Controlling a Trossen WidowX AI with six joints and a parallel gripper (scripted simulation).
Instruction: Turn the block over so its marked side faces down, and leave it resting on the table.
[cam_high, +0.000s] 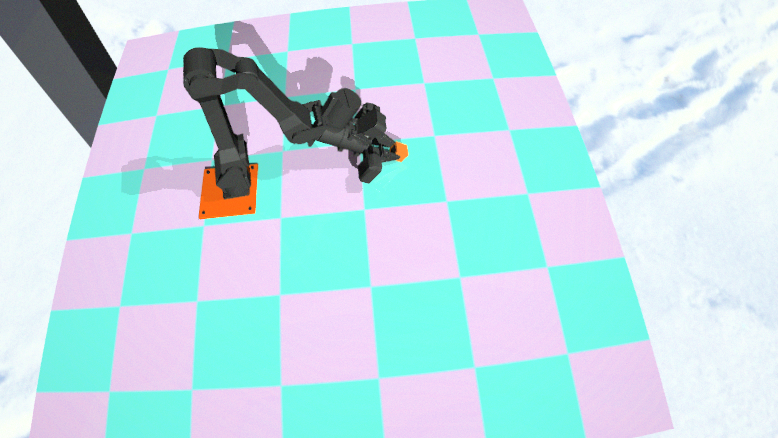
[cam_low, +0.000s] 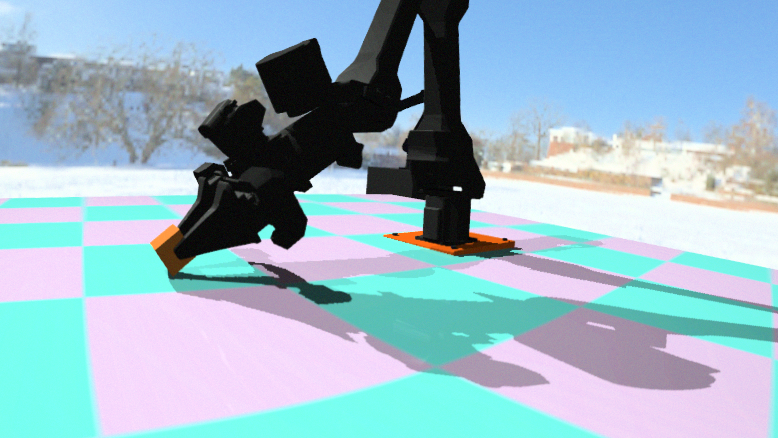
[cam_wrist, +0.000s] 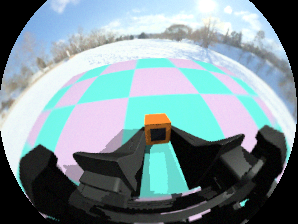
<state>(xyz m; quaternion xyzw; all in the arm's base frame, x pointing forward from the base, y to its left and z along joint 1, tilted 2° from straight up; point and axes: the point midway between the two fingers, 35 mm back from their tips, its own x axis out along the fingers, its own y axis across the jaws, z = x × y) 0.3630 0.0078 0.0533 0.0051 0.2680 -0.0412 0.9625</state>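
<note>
The orange block (cam_high: 402, 151) (cam_low: 168, 250) (cam_wrist: 157, 119) is tilted on edge, its lowest edge at or very close to the table (cam_high: 326, 337) (cam_low: 217, 348) (cam_wrist: 100, 120). Its marked side, a dark square inside an orange border, shows in the wrist view and faces back toward the palm, obliquely upward. It is hidden in the top and exterior views. My gripper (cam_high: 396, 152) (cam_low: 180, 242) is shut on the block, with one finger on each side. The gripper slants forward and down. Whether the lowest edge touches the table is hard to tell.
The arm's orange base plate (cam_high: 228, 204) (cam_low: 457, 247) is bolted down behind the gripper. A dark post (cam_high: 59, 65) stands beyond the table's back left corner. Shadows of the arm lie across the table.
</note>
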